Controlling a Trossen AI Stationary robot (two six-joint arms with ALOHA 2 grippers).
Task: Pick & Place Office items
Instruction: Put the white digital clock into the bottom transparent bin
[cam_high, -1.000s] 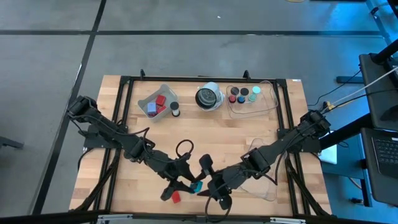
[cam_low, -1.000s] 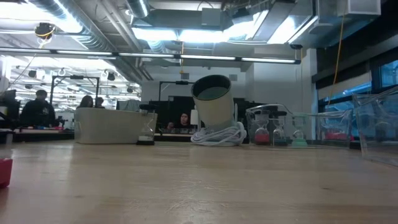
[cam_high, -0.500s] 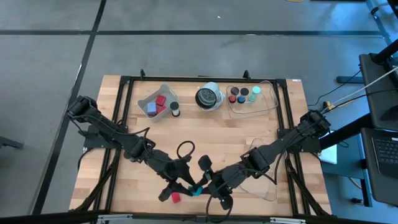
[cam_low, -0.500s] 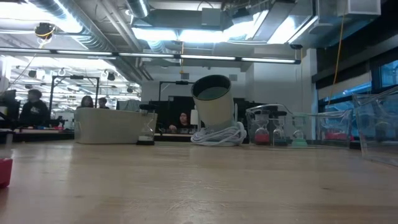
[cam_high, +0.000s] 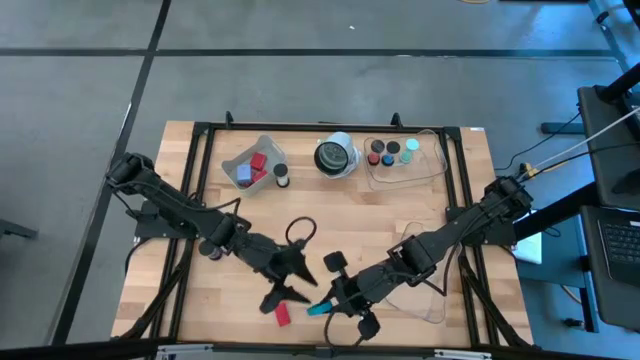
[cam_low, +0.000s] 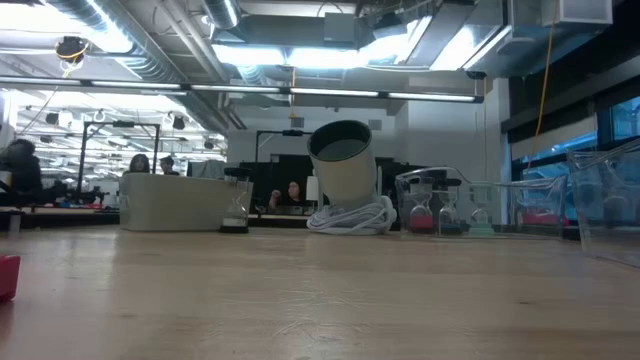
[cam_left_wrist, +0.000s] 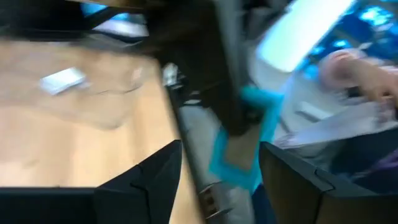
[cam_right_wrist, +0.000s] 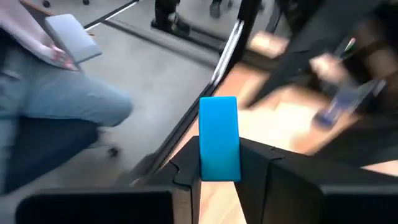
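Note:
In the high view a teal block (cam_high: 317, 309) hangs above the table's near edge with my right gripper (cam_high: 324, 304) shut on it. The right wrist view shows the block (cam_right_wrist: 219, 146) sticking out forward between the two fingers. My left gripper (cam_high: 298, 283) stands open just left of it. In the left wrist view its fingers (cam_left_wrist: 155, 180) stand on either side of the block (cam_left_wrist: 245, 149) without touching. A red block (cam_high: 282, 315) lies flat on the wood below the left gripper, and it also shows at the left edge of the low view (cam_low: 8, 276). My right gripper pinches the teal block's two broad faces between its two fingers, at the end nearest the wrist (cam_right_wrist: 219, 174). The fingers come from the table's right, slanting a little downward, and lie along the block. The block juts out past the fingertips, lifted clear of the table.
At the back stand a tray (cam_high: 252, 165) with red blocks, a small sand timer with dark ends (cam_high: 282, 179), a white-and-black round object (cam_high: 335, 157) and a clear tray (cam_high: 400, 160) of sand timers. Another clear tray (cam_high: 425, 285) lies at the right. A cable loop (cam_high: 297, 238) sticks up from my left gripper. A person (cam_right_wrist: 56, 93) sits beyond the near edge.
My right gripper has shut on the teal block. My left gripper has opened and let go of it, its fingers now apart on either side. The block stays in the air at about the same place.

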